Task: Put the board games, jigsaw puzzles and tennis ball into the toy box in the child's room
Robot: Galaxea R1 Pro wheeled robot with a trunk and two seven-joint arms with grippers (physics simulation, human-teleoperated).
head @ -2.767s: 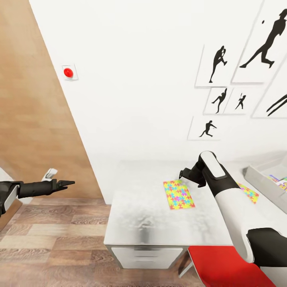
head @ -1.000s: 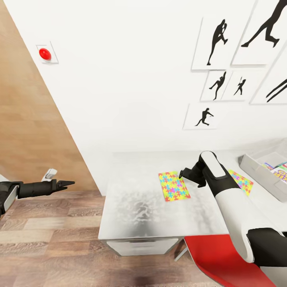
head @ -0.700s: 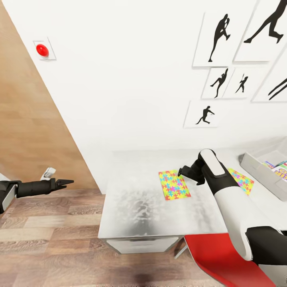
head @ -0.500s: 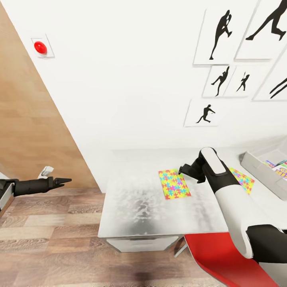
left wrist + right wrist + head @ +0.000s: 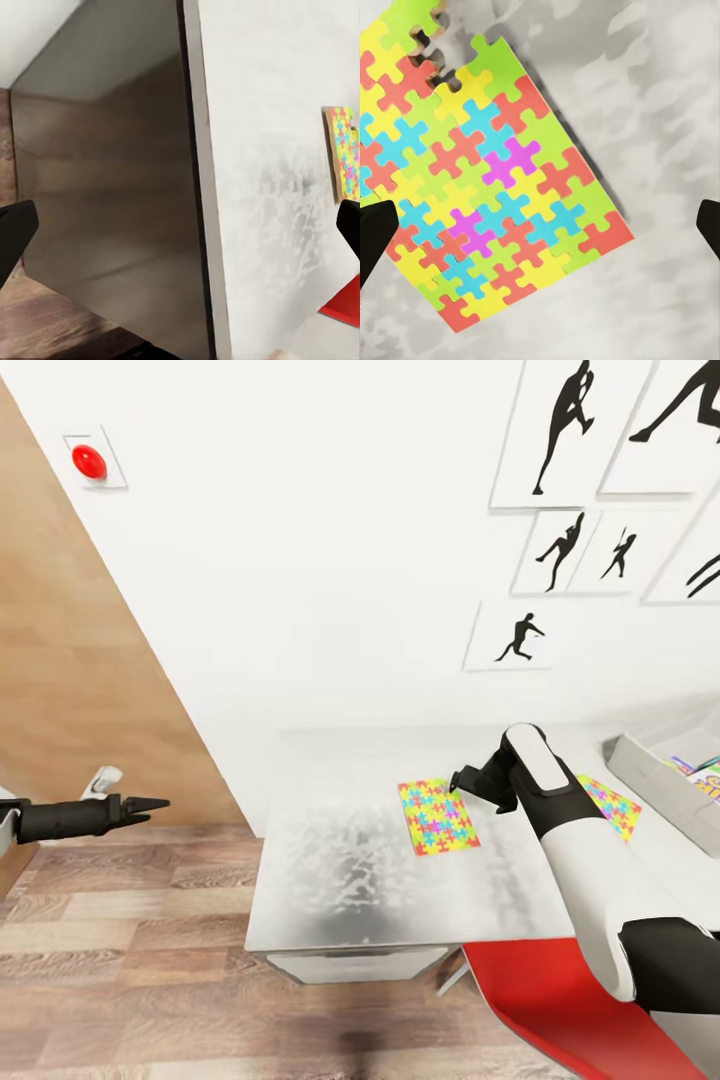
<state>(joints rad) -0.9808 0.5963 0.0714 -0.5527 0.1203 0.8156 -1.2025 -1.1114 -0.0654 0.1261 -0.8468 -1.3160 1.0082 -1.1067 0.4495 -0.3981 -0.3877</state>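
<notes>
Head view first, nearest stuff: a red chair point(image 5: 560, 1010) is tucked at the table's front edge, right under the right arm, and there's wood floor point(image 5: 120, 960) off to the left. Left gripper point(image 5: 150, 803) hangs out over that floor, well clear of the table point(image 5: 350, 880); in this view its fingers come to a point, but in the left wrist view the two dark tips sit at opposite edges with a wide gap, so it's spread apart and holding nothing. That wrist cam also catches the table's edge and one puzzle point(image 5: 345, 154) lying flat further along the top. Right gripper point(image 5: 457, 778) is poised at the far corner of that same puzzle point(image 5: 438, 816); I can't tell if it's touching or just above. In the right wrist view the puzzle point(image 5: 484, 172) lies flat on the mottled grey top, fingertips point(image 5: 375, 236) parted at either side, gripping nothing. A second puzzle point(image 5: 612, 807) peeks out from behind the right arm, also flat on the table. Further right is the toy box point(image 5: 655, 780) with some colourful printed stuff inside, cut off by the frame. Behind it all, white wall with black silhouette pictures point(image 5: 515, 637) and a red button point(image 5: 89, 461) up high.
</notes>
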